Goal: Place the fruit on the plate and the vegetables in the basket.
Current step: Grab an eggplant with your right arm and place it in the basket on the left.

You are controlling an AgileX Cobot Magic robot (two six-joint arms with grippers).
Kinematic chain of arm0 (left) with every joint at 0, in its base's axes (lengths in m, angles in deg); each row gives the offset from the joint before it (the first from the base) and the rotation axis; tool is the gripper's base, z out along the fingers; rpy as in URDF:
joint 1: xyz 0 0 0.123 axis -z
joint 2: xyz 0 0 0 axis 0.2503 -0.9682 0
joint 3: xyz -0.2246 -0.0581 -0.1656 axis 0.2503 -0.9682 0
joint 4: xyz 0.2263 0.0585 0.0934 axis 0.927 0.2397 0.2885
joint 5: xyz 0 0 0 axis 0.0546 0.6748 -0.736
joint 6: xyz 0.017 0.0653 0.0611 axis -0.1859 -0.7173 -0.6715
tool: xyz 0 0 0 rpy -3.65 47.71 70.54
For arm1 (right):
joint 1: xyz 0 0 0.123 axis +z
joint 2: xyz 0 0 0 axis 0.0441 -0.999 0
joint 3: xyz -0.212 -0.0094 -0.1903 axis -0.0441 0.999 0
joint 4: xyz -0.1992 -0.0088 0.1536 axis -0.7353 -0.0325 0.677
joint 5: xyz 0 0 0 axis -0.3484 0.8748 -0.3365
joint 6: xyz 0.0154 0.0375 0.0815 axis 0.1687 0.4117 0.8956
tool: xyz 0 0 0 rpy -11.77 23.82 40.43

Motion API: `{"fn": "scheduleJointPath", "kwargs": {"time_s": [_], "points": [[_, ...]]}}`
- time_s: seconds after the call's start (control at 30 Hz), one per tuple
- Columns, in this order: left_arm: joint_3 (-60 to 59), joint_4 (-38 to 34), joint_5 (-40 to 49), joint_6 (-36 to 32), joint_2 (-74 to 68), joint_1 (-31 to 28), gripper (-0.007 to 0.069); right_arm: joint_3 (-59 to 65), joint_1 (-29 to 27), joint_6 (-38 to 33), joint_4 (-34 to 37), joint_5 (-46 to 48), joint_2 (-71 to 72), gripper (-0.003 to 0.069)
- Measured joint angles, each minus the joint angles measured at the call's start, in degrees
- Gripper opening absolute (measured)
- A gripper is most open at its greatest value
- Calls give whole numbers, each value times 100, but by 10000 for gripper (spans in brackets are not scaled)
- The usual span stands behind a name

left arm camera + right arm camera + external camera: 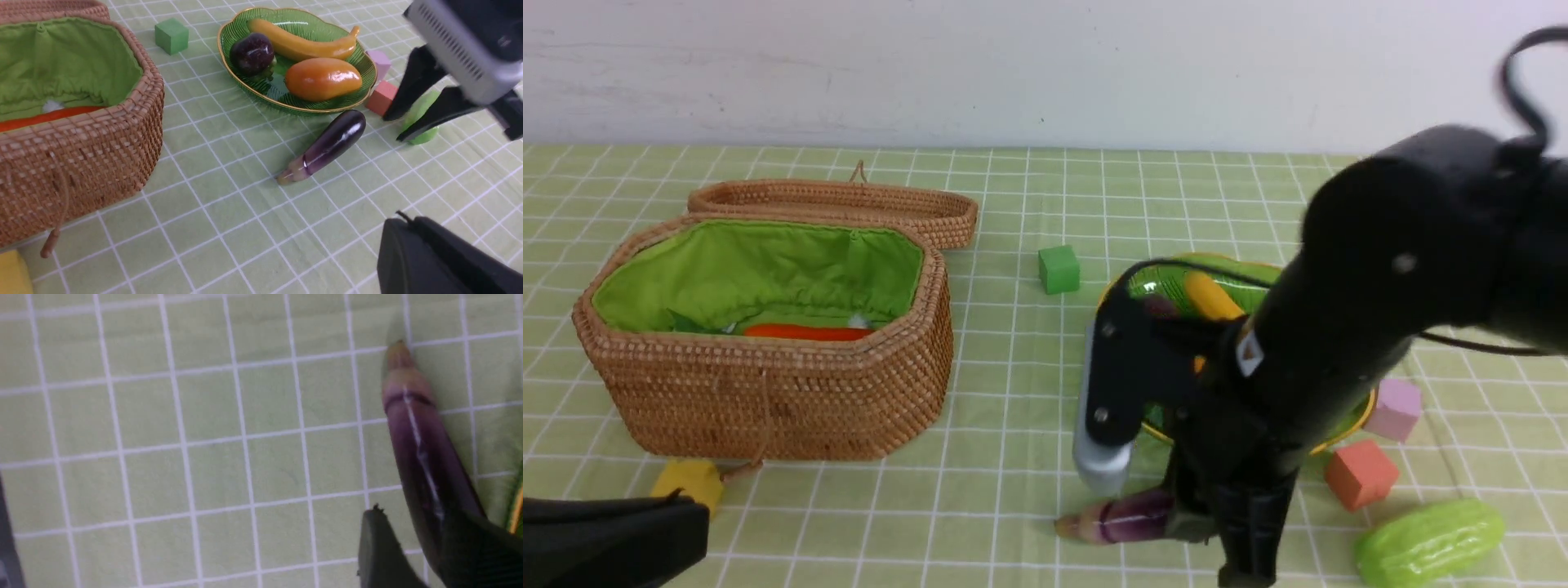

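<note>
The banana [302, 43], mango [322, 79] and mangosteen [252, 53] lie on the green plate [294, 20]. In the lined wicker basket [768, 400] an orange carrot [805, 332] shows. The purple eggplant [1119, 518] lies on the cloth in front of the plate. My right gripper [1217, 539] hangs open over its thick end. In the right wrist view the eggplant [416, 449] runs between the fingers; I cannot tell if they touch it. The bumpy green gourd [1429, 543] lies at the near right. My left gripper [698, 523] is shut and empty, near the basket's front.
The wicker lid [833, 204] lies behind the basket. Foam cubes are scattered about: green [1058, 269] left of the plate, pink [1395, 408] and red [1360, 474] at its right, yellow [689, 483] by the basket's front. A white wall bounds the table's far edge.
</note>
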Motion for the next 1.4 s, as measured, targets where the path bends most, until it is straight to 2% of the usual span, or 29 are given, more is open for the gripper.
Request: {"fn": "scheduleJointPath", "kwargs": {"time_s": [0.1, 0.2, 0.37, 0.73, 0.87, 0.93, 0.97, 1.0, 1.1, 1.27, 1.4], "points": [[0, -37, 7, 0, 0, 0, -13, 0, 6, -339, -174, -305, -588, 456], [0, -37, 21, -18, 0, 0, -13, 0, 6, -416, -296, -657, -895, 545], [0, -37, 59, -23, 0, 0, -13, -12, 6, -419, -455, -950, -1092, 571], [-6, -37, 111, -23, 0, 0, -13, -31, 1, -429, -1128, -1323, -1696, 531], [-6, -44, 168, -23, 0, 0, -13, -31, -6, -424, -1193, -1345, -1792, 474], [-6, -44, 215, -23, 0, 0, -13, -31, -6, -419, -1188, -1345, -1792, 391], [-6, -44, 223, -23, 0, 0, -13, -31, -6, -419, -1187, -1345, -1792, 384], [-6, -44, 230, -18, 0, 0, -13, -31, -6, -419, -1162, -1301, -1792, 333], [-6, -44, 230, -18, 0, 0, -13, -33, -6, -419, -1136, -1278, -1792, 333], [-6, 190, 400, -12, 0, 0, -13, -108, 37, -368, -710, -1019, -1669, 333], [-6, 849, 823, 285, 0, 0, -13, -928, 334, -104, 144, -979, -1142, 333]]}}
